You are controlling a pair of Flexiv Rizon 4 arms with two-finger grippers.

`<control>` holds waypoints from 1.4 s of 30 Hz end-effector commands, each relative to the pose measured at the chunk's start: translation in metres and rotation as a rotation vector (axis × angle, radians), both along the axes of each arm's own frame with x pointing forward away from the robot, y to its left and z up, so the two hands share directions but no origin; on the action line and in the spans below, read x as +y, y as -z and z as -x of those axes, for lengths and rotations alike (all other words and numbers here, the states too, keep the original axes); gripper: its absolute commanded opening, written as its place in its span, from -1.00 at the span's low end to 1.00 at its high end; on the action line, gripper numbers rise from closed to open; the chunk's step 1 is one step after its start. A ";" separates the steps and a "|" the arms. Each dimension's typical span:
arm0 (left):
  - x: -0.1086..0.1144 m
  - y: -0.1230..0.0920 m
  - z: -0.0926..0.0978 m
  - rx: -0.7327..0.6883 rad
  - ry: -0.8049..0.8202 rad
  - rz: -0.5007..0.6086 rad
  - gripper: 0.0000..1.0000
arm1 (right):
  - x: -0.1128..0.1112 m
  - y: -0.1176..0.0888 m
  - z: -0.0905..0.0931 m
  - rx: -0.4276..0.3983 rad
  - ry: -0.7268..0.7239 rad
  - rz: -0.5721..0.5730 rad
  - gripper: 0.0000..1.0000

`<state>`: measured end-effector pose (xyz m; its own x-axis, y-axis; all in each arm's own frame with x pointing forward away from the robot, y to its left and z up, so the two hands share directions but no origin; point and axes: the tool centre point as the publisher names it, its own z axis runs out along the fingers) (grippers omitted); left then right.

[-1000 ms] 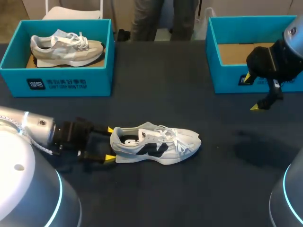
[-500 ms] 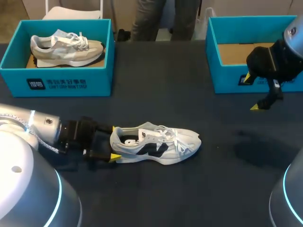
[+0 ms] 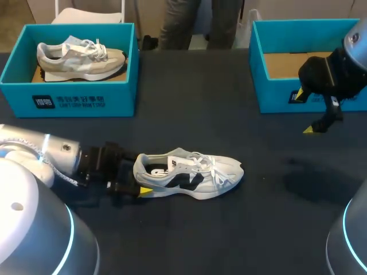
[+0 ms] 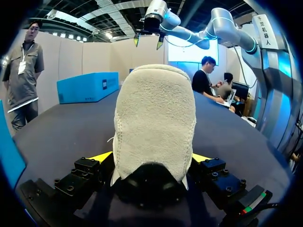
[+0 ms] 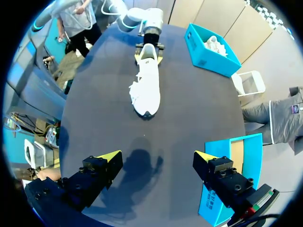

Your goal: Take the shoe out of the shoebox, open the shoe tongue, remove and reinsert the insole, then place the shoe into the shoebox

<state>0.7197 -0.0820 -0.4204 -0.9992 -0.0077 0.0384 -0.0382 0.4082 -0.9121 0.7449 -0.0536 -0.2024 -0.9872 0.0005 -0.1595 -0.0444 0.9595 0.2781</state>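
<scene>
The shoe [image 3: 189, 175] is out of its box and laid on its sole on the counter [image 3: 229, 132], toe toward the right shoebox [image 3: 275, 94], heel toward the left arm. This placing is judged to suit tongue and insole work, as the opening faces up and is reachable from above.

The left claw [image 4: 151, 157] is set low at the heel, spread wide, with the heel taken in between its fingers [image 4: 102, 156], one on each side. No squeeze on the heel is seen, so it is read as open around the heel, probably to steady the shoe.

The right claw [image 5: 157, 156] is held open and empty above the counter in front of the right shoebox, well apart from the shoe, which lies far ahead of it. It is judged to be kept free for the tongue.

A second shoe is seen in the left shoebox [image 3: 69, 100], untouched.
</scene>
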 end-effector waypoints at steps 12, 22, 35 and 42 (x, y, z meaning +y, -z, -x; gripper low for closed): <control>-0.003 0.013 -0.006 0.004 -0.010 -0.038 -0.22 | 0.000 0.001 -0.001 0.001 0.001 0.002 1.00; 0.000 0.008 -0.003 0.026 -0.004 -0.040 -1.00 | 0.000 0.001 -0.001 0.001 0.001 0.002 1.00; 0.000 0.008 -0.003 0.026 -0.004 -0.040 -1.00 | 0.000 0.001 -0.001 0.001 0.001 0.002 1.00; 0.000 0.008 -0.003 0.026 -0.004 -0.040 -1.00 | -0.002 -0.004 -0.008 0.077 0.088 0.001 1.00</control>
